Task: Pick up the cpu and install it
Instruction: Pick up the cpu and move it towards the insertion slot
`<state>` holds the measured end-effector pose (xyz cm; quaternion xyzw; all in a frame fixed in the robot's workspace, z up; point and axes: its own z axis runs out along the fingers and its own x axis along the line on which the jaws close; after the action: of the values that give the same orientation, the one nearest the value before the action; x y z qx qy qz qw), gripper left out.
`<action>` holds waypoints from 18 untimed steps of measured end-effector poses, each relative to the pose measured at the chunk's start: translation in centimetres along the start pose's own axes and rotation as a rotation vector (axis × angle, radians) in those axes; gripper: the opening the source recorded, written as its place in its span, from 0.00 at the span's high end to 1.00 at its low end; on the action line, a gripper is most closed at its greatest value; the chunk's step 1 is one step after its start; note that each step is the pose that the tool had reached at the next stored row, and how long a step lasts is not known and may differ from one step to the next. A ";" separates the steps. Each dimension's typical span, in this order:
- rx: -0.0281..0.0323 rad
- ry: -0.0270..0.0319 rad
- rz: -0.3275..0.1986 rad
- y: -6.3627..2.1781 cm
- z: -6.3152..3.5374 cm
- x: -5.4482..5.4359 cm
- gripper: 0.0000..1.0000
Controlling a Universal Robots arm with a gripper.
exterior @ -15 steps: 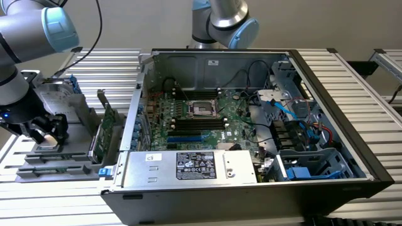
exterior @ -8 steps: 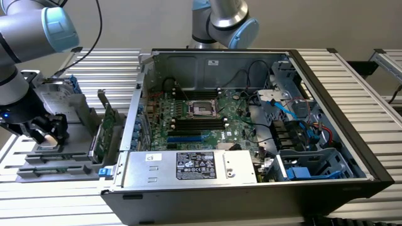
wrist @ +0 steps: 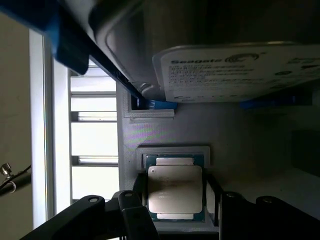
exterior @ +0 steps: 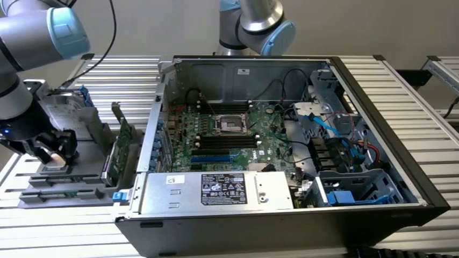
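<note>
The cpu [wrist: 175, 192], a small square chip with a silver-grey metal top on a green board, lies flat in a recess of the grey holder [wrist: 235, 140]. My gripper [wrist: 176, 181] straddles it, with one black finger [wrist: 140, 187] against each of two opposite sides, so the jaws are shut on the chip while it still rests in its recess. In the exterior view the gripper [exterior: 55, 157] hangs low over the holder [exterior: 72, 185] at the exterior view's left. The open square socket [exterior: 231, 123] sits on the motherboard inside the computer case.
A silver labelled hard drive [wrist: 235, 70] with blue brackets stands close beside the chip. A green circuit card [exterior: 122, 145] stands upright between the holder and the case wall [exterior: 152, 134]. A second arm [exterior: 258, 24] rises behind the case. The power supply [exterior: 215, 191] fills the case's front left.
</note>
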<state>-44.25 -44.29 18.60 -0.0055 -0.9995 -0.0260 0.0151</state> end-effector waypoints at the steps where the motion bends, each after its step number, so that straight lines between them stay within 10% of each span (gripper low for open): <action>1: -0.0007 0.0000 0.000 0.00 -0.06 0.0 0.45; 18: -0.0395 0.0011 -0.001 0.19 -3.67 0.1 0.45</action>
<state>-44.25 -44.29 22.28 -0.0052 -0.9988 -0.0457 0.0155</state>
